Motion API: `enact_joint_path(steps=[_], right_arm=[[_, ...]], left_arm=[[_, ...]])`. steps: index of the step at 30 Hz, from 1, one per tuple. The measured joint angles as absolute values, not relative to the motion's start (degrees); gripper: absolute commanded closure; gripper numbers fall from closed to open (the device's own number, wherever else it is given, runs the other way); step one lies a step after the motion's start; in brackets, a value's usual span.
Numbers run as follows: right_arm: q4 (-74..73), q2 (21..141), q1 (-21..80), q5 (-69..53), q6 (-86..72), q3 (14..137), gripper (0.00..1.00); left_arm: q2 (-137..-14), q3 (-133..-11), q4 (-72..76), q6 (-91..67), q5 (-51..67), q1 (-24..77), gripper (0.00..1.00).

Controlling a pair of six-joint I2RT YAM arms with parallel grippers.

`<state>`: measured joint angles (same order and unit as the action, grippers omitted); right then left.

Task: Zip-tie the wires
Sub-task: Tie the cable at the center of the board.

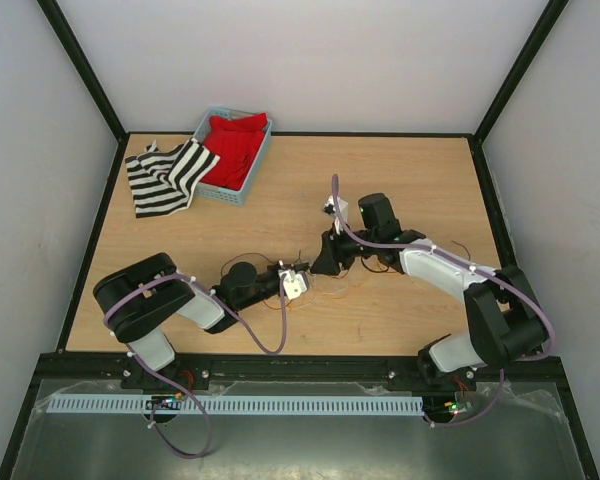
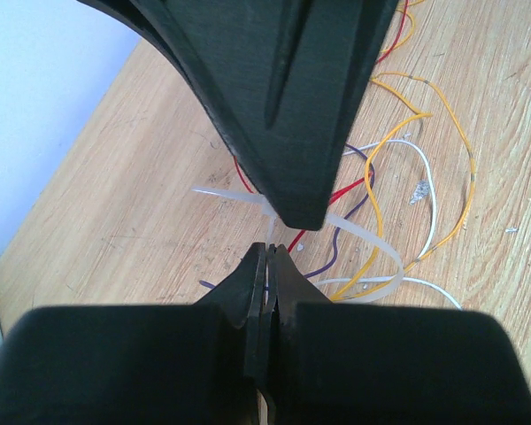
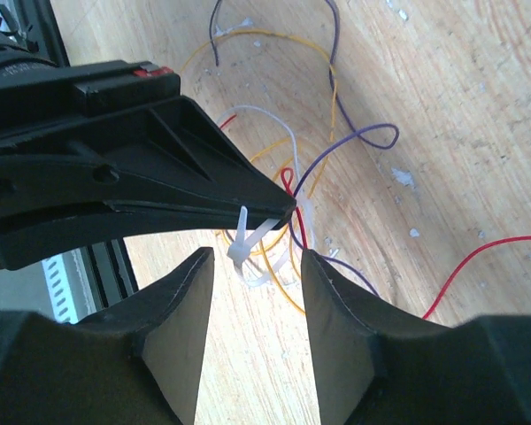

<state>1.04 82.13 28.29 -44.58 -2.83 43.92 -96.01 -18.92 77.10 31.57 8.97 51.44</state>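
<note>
Both arms met near the middle of the tabletop [image 1: 400, 180], slightly closer to the near edge than the far one.

Left end effector [image 2: 270, 257]: fingers pressed together, pinching the zip tie [image 2: 372, 241], with the whitish strip running up out of the seam between them. In the right wrist view it came in from the left as a black wedge. The tie's head and a short tail stuck out just under its tip.

Right end effector [image 3: 255, 261]: fingers spread and holding nothing. They straddled the tie's head, one finger on each side, with bare tabletop between them. In the left wrist view one of its fingers [image 2: 292, 133] hung down from the top, its tip just above the left fingertips. Couldn't tell if it touched the strip.

The wires [image 2: 369, 199] lay loose on the tabletop at that meeting point. Red, yellow-orange, purple and white strands curled out in open loops, mostly toward the right edge. The zip tie curved into a flat translucent loop among them, and several strands crossed it. Couldn't tell which ran inside the loop. A red strand bent into a tight loop right at the left fingertips.

Far left corner: blue basket [image 1: 226, 193] with a red cloth [image 1: 235, 145] in it. A black-and-white striped cloth [image 1: 165, 178] lay against its left side, partly draped on the rim.
</note>
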Motion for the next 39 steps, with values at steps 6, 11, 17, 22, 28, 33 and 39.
enact_joint_path(steps=[6, 11, 17, 22, 28, 33, 39], right_arm=[[0.64, 81.36, 28.27, -43.31, -3.66, 46.22, 0.45], [0.95, 82.35, 28.18, -42.98, -4.62, 48.05, 0.46], [1.54, 82.94, 28.18, -43.31, -6.22, 48.14, 0.49], [1.83, 83.18, 28.18, -43.77, -6.68, 48.14, 0.52], [1.98, 83.96, 28.18, -44.77, -7.31, 48.14, 0.57], [2.94, 84.14, 28.25, -45.58, -7.99, 48.14, 0.61], [3.22, 84.36, 28.51, -46.22, -8.43, 48.14, 0.63]], left_arm=[[-96.01, -18.92, 77.10, 31.44, 9.04, 51.44, 1.00], [-96.01, -18.92, 77.10, 31.44, 9.04, 51.44, 1.00], [-96.01, -18.92, 77.10, 31.44, 9.04, 51.44, 1.00], [-96.01, -18.92, 77.10, 31.44, 9.04, 51.44, 1.00], [-96.01, -18.92, 77.10, 31.46, 9.04, 51.44, 1.00], [-96.01, -18.92, 77.10, 31.46, 9.04, 51.44, 1.00], [-96.01, -18.92, 77.10, 31.46, 9.04, 51.44, 1.00]])
